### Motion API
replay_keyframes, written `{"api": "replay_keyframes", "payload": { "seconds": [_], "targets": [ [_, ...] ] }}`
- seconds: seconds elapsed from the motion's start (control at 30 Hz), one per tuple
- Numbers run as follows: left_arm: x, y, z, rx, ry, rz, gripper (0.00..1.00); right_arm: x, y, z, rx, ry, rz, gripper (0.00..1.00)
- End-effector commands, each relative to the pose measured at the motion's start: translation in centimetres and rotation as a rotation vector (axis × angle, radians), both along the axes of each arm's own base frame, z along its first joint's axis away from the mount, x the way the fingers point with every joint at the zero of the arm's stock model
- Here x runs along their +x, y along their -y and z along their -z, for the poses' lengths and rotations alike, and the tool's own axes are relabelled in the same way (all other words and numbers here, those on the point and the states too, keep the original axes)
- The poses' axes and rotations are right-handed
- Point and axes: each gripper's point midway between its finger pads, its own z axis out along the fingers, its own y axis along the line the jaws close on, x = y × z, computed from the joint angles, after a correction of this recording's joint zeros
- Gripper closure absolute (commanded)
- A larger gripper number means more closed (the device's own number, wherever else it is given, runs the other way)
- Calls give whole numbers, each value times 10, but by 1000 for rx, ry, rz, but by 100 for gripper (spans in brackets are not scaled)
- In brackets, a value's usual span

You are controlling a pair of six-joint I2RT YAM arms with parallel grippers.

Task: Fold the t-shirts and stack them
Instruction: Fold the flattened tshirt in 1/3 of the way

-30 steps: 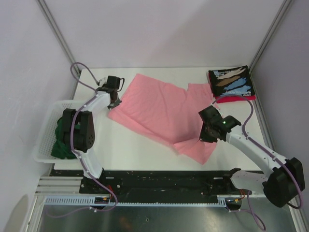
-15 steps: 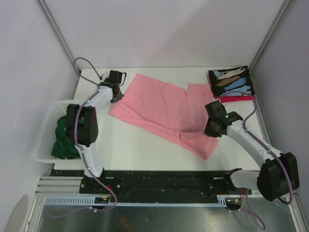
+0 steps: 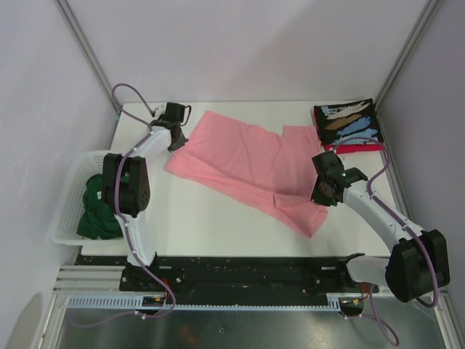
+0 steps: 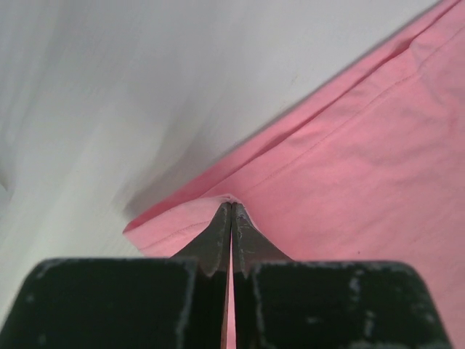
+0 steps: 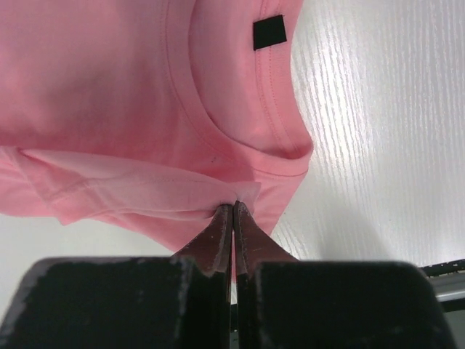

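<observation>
A: where's the pink tee [image 3: 240, 160] at?
B: spread mid-counter [image 3: 207, 227], with a bare strip along the near edge. left gripper [image 3: 176, 142] is clamped tight on its left hem, right gripper [image 3: 320, 198] on a fold by the collar. four tees: the black one [image 3: 347, 122] on the red one [image 3: 357, 148], the green one [image 3: 94, 207] in the basket [image 3: 67, 207].

The black printed t-shirt [image 3: 349, 125] is hiding most of the red t-shirt [image 3: 356, 148]; the left arm [image 3: 125, 190] is covering part of the green t-shirt [image 3: 93, 214].

free: near table [image 3: 218, 229] | obstacles: basket [image 3: 67, 195] left, folded t-shirts [image 3: 349, 125] far-right
</observation>
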Motion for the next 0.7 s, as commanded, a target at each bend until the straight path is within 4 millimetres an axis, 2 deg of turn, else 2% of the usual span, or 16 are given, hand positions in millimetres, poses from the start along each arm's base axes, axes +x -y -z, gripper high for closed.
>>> {"api": "replay_keyframes", "payload": {
  "seconds": [0.0,0.33,0.67],
  "targets": [
    [21,4,-17,5,55,23,100,5,9,0,-22,27,14,100],
    [34,9,-10,9,46,59,100,23,1,3,10,59,-1,100],
    [40,11,-4,5,40,66,100,50,9,-16,-30,109,-10,100]
  ]
}}
